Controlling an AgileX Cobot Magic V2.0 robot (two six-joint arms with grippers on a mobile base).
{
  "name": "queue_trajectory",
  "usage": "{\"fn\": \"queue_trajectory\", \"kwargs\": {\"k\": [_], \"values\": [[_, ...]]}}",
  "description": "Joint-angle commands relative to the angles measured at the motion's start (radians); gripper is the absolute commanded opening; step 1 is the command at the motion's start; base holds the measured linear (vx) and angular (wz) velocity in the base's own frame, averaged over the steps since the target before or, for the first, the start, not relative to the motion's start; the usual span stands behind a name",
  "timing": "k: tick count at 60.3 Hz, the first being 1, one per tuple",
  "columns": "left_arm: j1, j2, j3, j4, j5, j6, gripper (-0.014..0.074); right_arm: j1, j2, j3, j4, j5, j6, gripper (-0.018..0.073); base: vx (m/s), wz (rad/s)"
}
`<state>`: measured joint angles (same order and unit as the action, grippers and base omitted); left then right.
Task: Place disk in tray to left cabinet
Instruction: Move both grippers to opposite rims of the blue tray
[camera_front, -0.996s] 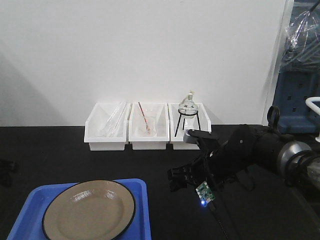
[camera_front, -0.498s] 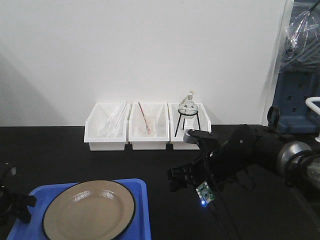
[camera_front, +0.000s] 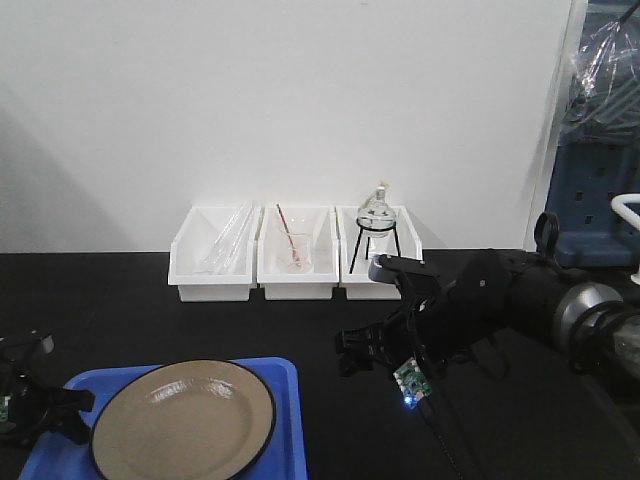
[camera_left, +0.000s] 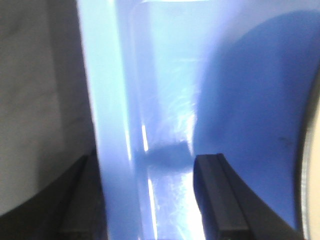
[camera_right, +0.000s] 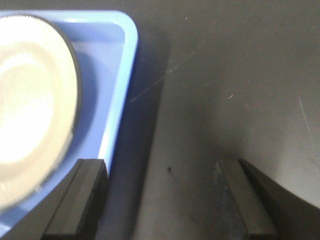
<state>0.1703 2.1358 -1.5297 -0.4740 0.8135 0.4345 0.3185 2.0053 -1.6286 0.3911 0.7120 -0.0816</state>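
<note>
Black tabletop (camera_front: 200, 320) is spread under everything, w/ a white wall (camera_front: 300, 100) behind. Nearest, at approx. 7 o'clock of the front view, the tray (camera_front: 287, 400) is laid flat on the table. The disk (camera_front: 183, 420) is seated inside it, tan face up, w/ most of the floor covered. At the tray's 9 o'clock edge the left gripper (camera_left: 150, 197) is set astride the rim. Its jaws are parted wide: one finger (camera_left: 80, 200) is placed outside the wall, just beside it, and the other (camera_left: 215, 195) inside over the tray floor, short of the disk. The wall is not pinched and nothing is held. Further in, at approx. 4 o'clock, the right gripper (camera_right: 162, 200) is carried on a black arm (camera_front: 520, 300). Its jaws are likewise spread wide and empty, w/ one finger (camera_right: 85, 195) seen over the tray's 3 o'clock rim and the other (camera_right: 240, 197) over bare table. Farthest, toward 12 o'clock against the wall, three white bins (camera_front: 295, 275) are lined up side by side. Clear tubes (camera_front: 228, 235) are held in the 9 o'clock bin, a beaker (camera_front: 297, 250) w/ a red rod in the middle one, and a glass flask (camera_front: 377, 207) on a black tripod (camera_front: 375, 245) in the 3 o'clock one.
</note>
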Motion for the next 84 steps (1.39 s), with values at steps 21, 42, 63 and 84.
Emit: {"fn": "queue_trajectory", "kwargs": {"k": [21,42,63,84], "values": [[-0.128,-0.051,-0.027,-0.105,-0.011,0.003,0.0462,0.001,0.072,-0.03,0.017,-0.065,0.027,0.0503,0.0,0.0],[-0.148,-0.051,-0.027,-0.154,0.001,0.005,0.0462,0.001,0.074,-0.03,0.0,-0.095,0.03,0.0494,0.0,0.0],[-0.148,-0.051,-0.027,-0.154,0.018,0.005,0.0462,-0.011,0.118,-0.03,-0.008,-0.097,0.07,0.0479,0.0,0.0],[-0.148,-0.051,-0.027,-0.154,0.024,0.024,0.0462,-0.006,0.131,-0.03,0.022,-0.118,0.067,0.0479,0.0,0.0]]}}
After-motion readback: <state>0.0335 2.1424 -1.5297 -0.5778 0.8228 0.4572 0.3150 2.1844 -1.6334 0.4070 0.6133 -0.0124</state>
